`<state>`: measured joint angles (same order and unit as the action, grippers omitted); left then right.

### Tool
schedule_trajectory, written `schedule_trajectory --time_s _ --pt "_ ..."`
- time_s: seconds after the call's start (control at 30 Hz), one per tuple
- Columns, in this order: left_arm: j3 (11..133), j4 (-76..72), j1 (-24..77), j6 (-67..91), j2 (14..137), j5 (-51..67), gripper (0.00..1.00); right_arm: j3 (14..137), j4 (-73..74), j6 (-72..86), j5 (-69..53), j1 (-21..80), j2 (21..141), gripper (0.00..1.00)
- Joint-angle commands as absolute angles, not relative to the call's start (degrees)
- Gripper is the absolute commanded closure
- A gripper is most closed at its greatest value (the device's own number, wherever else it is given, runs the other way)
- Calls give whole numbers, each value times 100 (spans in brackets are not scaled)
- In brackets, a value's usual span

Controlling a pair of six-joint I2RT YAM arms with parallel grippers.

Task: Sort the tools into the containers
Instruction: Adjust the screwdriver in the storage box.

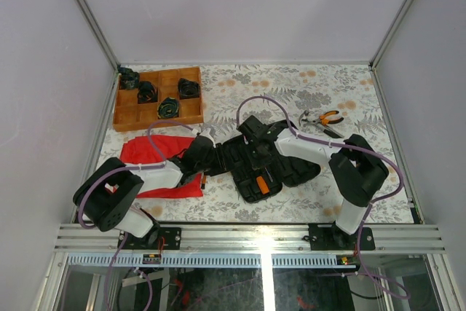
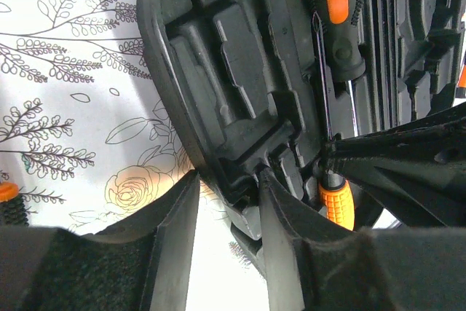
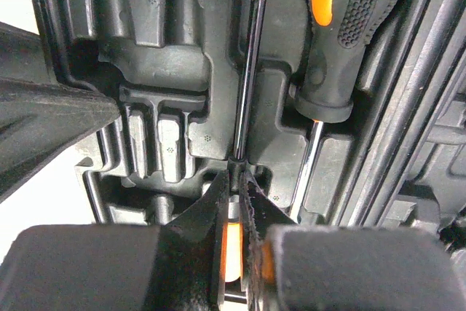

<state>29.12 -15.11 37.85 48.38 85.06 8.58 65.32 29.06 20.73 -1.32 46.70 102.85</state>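
At worktop centre, open tool case [image 1: 247, 165]: right fingers [image 3: 234, 202] pinch a slim screwdriver [image 3: 247, 71] over its slot, left fingers [image 2: 226, 238] straddle the case's nine-o'clock rim half-spread; risk: a tilted shaft missing the groove and springing out.

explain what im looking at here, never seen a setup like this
Two robot arms sit on a table. One picture looks down from above; the other two come from cameras on each wrist. In the middle lies an open black tool case with a screwdriver already slotted in. Pliers lie at the back right, a wooden tray at the back left, a red cloth beside the case. The right end effector pinches a thin screwdriver over the case. The left end effector straddles the case's edge.
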Motion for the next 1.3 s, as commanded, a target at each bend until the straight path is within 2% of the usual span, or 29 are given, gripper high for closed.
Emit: schedule_trajectory --time_s 0.0,0.33,0.73,1.07,1.27 --pt "2924 -1661 3815 4740 8613 837 71 5876 2936 2104 -175 5070 11612 100" --pt "2937 -1679 3814 4737 8639 850 75 5672 2597 2277 -297 5431 12314 100" --pt "2963 -1692 3819 4720 8672 837 78 5332 1799 2429 -1034 5617 13160 100" --pt "2993 -1658 3824 4689 8664 873 80 5333 1637 2223 -1754 5344 13356 100" --pt "2958 -1631 3817 4674 8610 887 81 5360 1889 2234 -1392 5165 12718 99"
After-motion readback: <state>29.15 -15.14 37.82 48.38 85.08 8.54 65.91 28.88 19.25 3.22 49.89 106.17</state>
